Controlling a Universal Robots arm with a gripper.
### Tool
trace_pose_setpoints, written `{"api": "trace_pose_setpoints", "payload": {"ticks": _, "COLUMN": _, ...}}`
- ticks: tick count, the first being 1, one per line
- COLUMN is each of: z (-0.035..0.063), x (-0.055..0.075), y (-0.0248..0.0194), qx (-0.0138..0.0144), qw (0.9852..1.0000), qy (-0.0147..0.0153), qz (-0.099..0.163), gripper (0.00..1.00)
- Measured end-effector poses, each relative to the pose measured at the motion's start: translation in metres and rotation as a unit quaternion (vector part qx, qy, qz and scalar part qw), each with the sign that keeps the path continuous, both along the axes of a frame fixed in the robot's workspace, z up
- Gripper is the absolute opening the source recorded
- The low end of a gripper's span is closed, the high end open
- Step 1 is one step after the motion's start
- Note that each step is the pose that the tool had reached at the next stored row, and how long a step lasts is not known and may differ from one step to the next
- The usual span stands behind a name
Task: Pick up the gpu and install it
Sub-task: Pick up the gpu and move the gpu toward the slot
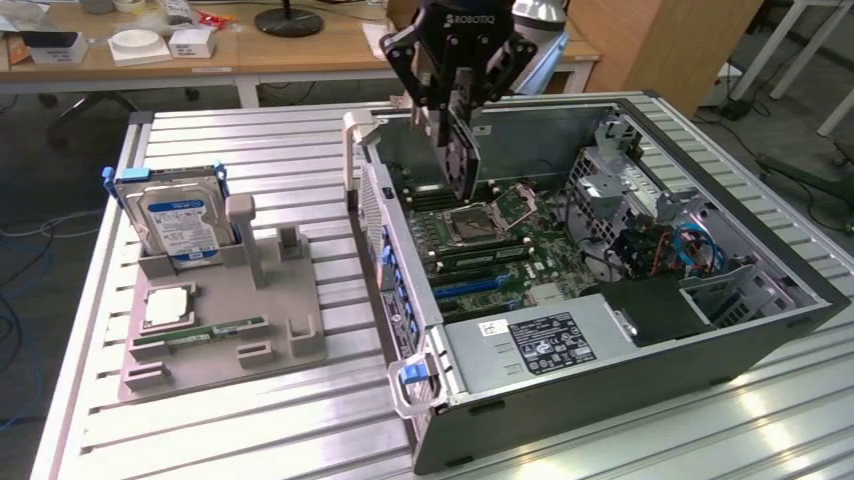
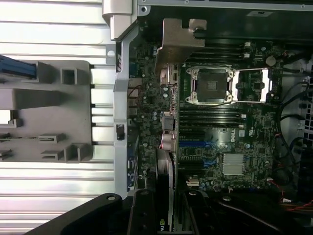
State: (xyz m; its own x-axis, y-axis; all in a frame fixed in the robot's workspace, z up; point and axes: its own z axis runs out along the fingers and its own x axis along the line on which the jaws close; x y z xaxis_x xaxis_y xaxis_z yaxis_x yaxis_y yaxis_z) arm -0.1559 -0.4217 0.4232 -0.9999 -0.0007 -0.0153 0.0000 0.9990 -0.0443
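Ribbed aluminium slats make up the surface [image 1: 267, 420] across the lower part of the frame, with wooden office desks behind it at the top. An open computer case [image 1: 747, 330] lies on its side at the exterior view's right. And look, the end effector [image 1: 451, 95] is right over that case at upper centre, clamped on the gpu [image 1: 462, 155]. The black card hangs edge-down between the fingers, poised above the motherboard [image 1: 501, 245] near the processor socket [image 1: 487, 215]. From the wrist view the gpu [image 2: 165, 171] runs up as a thin dark edge out of the end effector [image 2: 166, 220] at the bottom of the frame, with the board spread out below it. Over at the exterior view's left sits the grey fixture tray [image 1: 287, 330]. The hard drive [image 1: 180, 215] stands upright in it, and the memory stick [image 1: 200, 335] lies flat, both apparently untouched. So the pick-up looks done, since the card is off the tray and in the air. The install is what's left: I'd judge the card isn't seated yet, as it appears to hang clear of the board and the blue slots [image 1: 467, 285] look bare.
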Motion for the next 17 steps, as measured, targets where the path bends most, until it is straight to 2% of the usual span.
{"api": "trace_pose_setpoints", "payload": {"ticks": 17, "z": 0.0000, "x": 0.040, "y": 0.0000, "qx": 0.0000, "qw": 1.0000, "qy": 0.0000, "qz": 0.000, "gripper": 0.26}}
